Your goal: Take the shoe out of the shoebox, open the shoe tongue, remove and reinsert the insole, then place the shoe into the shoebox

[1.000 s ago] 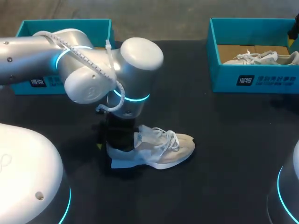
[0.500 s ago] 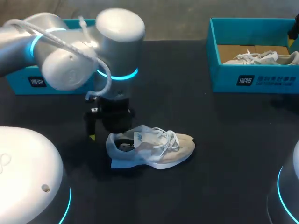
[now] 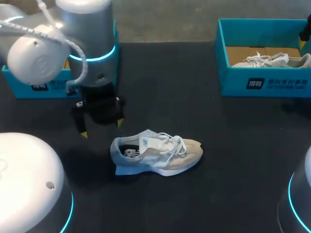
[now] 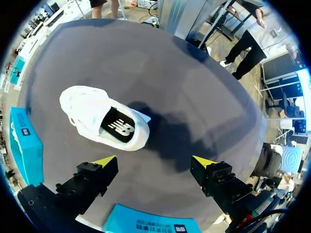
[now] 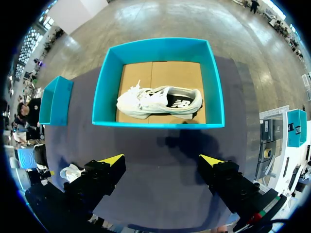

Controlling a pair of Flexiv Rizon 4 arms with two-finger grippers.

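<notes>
One shoe [image 3: 155,154] lies on the table [image 3: 218,194]; left gripper [image 3: 102,128] spread, empty, just far-left of it. Right gripper [image 5: 163,160] spread, empty, facing far-right shoebox [image 5: 160,44] holding another shoe [image 5: 146,103].

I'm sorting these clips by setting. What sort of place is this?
Probably a robotics lab workbench set up for shoe-handling trials: a robot arm stands over a black table, a loose shoe lies on the table, and a teal shoebox at the table's edge holds a second shoe.
</notes>
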